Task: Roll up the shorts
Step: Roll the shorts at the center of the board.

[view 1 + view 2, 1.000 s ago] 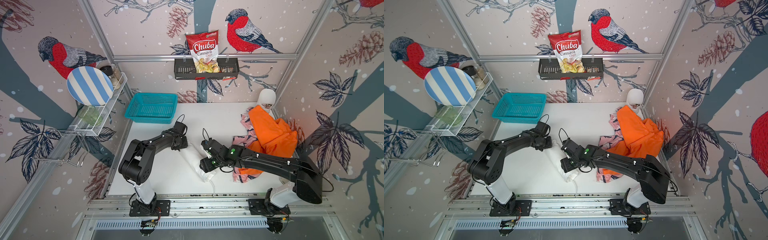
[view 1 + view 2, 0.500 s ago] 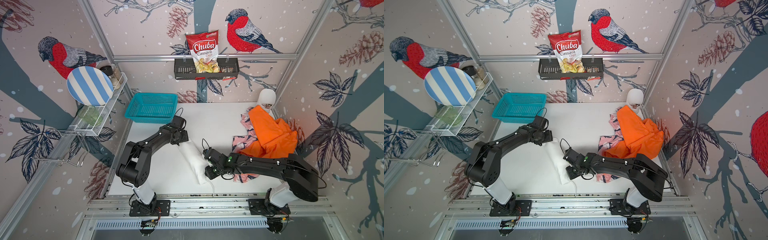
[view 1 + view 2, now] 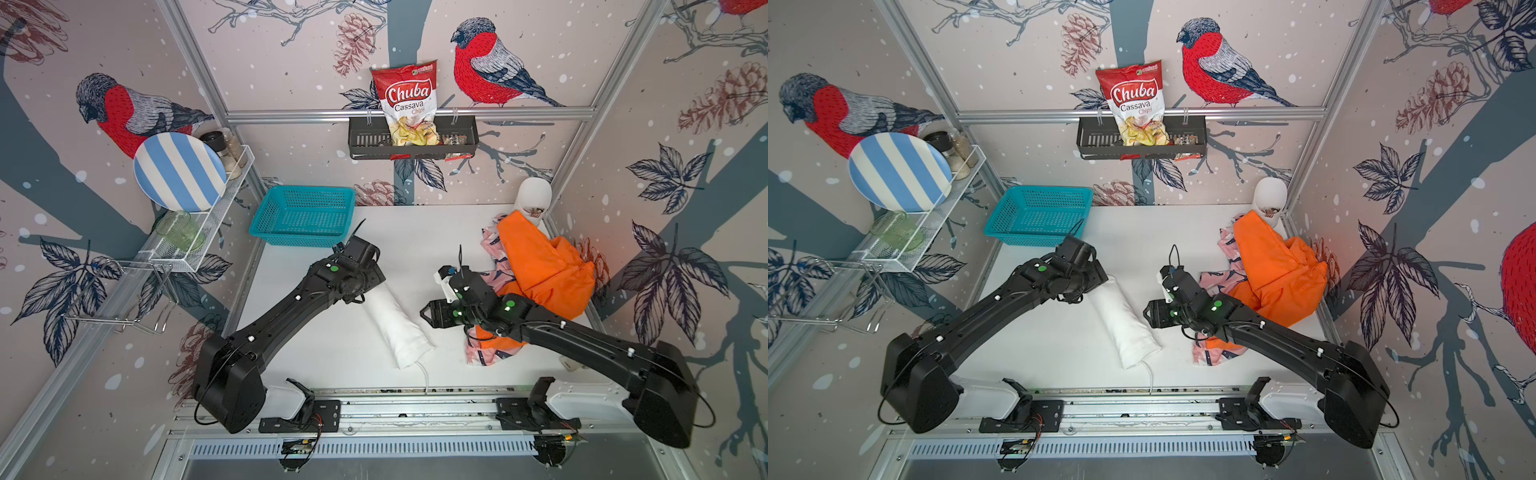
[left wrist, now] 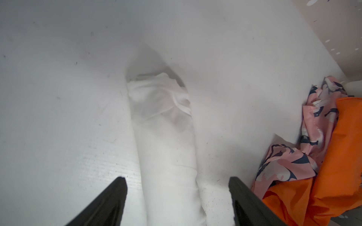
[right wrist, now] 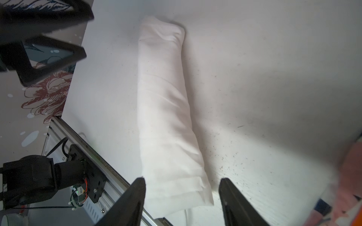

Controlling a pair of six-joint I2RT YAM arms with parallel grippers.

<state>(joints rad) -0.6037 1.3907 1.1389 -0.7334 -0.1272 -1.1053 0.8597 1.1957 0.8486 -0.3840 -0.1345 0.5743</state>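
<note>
Currently, with the left hand [image 4: 176, 180] and right hand [image 5: 181, 180] both released astride the rolled white shorts [image 3: 399, 328], the unsecured soft roll may spring loose near the front edge of the table [image 3: 332, 353].

Bright, even light is filling both top views, keeping the white table [image 3: 415, 232] crisp and laying only faint, soft shadows on it. The patterned walls [image 3: 685, 208] are splaying outward toward the picture edges in wide-angle stretch. In the left wrist view the table is looking greyer and dimmer, and the close fingers [image 4: 109, 203] are going soft. In the right wrist view a brighter patch is spreading over the table while the pink shorts [image 5: 350, 176] are smearing into blur.
</note>
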